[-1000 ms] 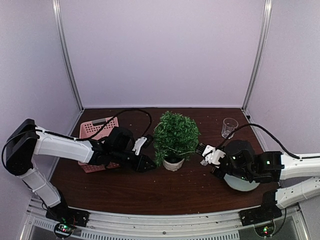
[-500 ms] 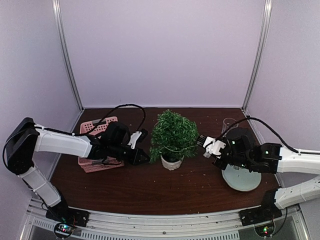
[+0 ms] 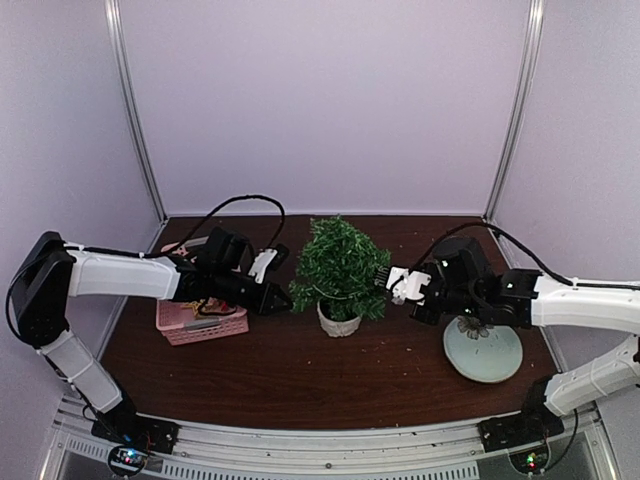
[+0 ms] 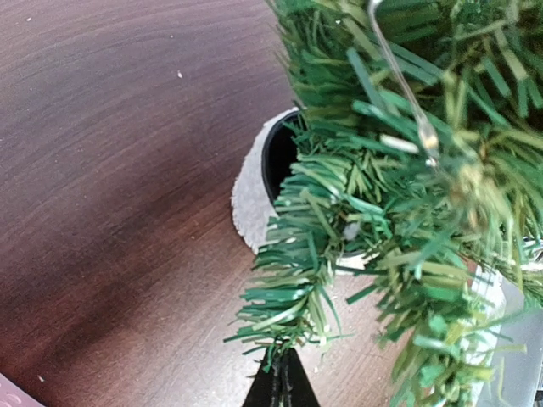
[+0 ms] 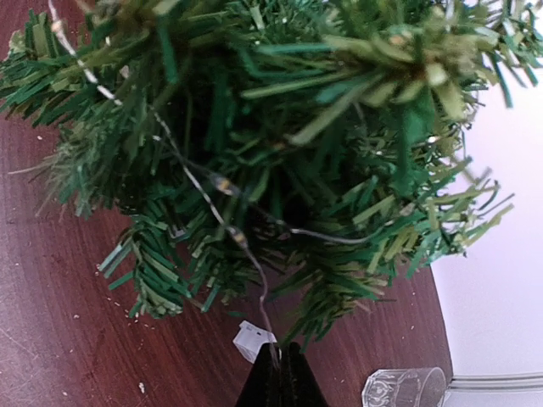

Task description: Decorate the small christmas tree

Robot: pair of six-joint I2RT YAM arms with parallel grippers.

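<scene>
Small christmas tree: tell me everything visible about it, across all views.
The small christmas tree is bushy, dark-green, plastic-looking needle foliage. It stands upright in a round white pot near the middle of the brown table. A thin beaded wire drapes through its branches. The left gripper looks shut on a low branch tip, and the right gripper pinches the wire beside a white tag.
</scene>
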